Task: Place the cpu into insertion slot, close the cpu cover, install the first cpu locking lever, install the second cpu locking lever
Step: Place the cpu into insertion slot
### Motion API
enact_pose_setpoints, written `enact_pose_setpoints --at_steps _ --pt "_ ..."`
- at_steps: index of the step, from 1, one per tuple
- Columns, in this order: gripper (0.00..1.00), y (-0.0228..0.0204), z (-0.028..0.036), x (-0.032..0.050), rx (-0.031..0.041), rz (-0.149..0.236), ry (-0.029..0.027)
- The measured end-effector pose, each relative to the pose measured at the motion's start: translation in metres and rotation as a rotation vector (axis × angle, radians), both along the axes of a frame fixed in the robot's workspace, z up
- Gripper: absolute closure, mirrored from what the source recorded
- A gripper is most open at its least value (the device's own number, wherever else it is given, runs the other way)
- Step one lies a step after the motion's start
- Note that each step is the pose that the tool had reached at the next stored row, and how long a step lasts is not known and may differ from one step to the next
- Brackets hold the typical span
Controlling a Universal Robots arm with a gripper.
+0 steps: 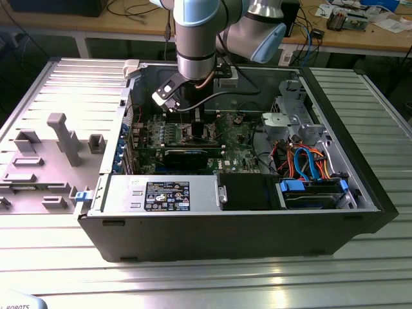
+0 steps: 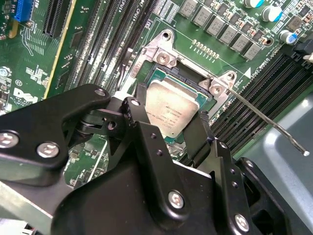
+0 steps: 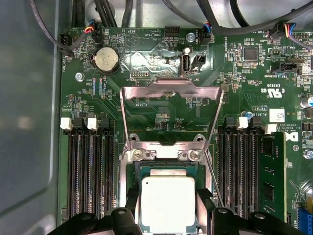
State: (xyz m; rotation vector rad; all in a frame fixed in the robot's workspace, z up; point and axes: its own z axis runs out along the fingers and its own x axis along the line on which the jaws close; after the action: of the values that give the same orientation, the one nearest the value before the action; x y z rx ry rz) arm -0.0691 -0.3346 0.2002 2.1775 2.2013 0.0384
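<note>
The cpu (image 3: pixel 167 198), a square chip with a silvery top, lies level in the insertion slot (image 2: pixel 168 73) on the green motherboard (image 3: pixel 244 88). My gripper (image 3: pixel 167 208) hangs straight over it, and its black fingers (image 2: pixel 138 100) press against two opposite edges of the chip. In the second wrist view the cpu (image 2: pixel 172 108) sits between the same fingers. The cpu cover (image 3: pixel 171 90) stands swung up and open behind the socket. A thin locking lever (image 2: pixel 264 120) sticks out free beside the socket. In the exterior view the gripper (image 1: pixel 196 123) reaches down into the open computer case.
Long black memory slots (image 3: pixel 90 171) run on both sides of the socket, and one stick (image 3: pixel 271 176) is seated. A black card (image 1: pixel 187 154), the power supply (image 1: pixel 161 193) and coloured cables (image 1: pixel 302 161) fill the case. A grey fixture plate (image 1: pixel 45 161) lies on the exterior view's left.
</note>
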Motion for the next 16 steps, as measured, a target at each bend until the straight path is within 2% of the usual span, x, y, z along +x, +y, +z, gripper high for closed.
enact_pose_setpoints --at_steps 9,10,11,12,16 --pt "0.46 0.0000 -0.0001 0.0000 0.0000 0.000 0.0000" --pt "0.44 0.0000 -0.0001 0.0000 0.0000 0.000 0.0000" --pt "0.38 0.0000 -0.0002 0.0000 0.0001 0.000 0.0000" --pt "0.38 0.0002 -0.0005 0.0001 0.0003 0.000 -0.0001" --pt "0.38 0.0014 -0.0021 0.0001 0.0049 0.000 0.0000"
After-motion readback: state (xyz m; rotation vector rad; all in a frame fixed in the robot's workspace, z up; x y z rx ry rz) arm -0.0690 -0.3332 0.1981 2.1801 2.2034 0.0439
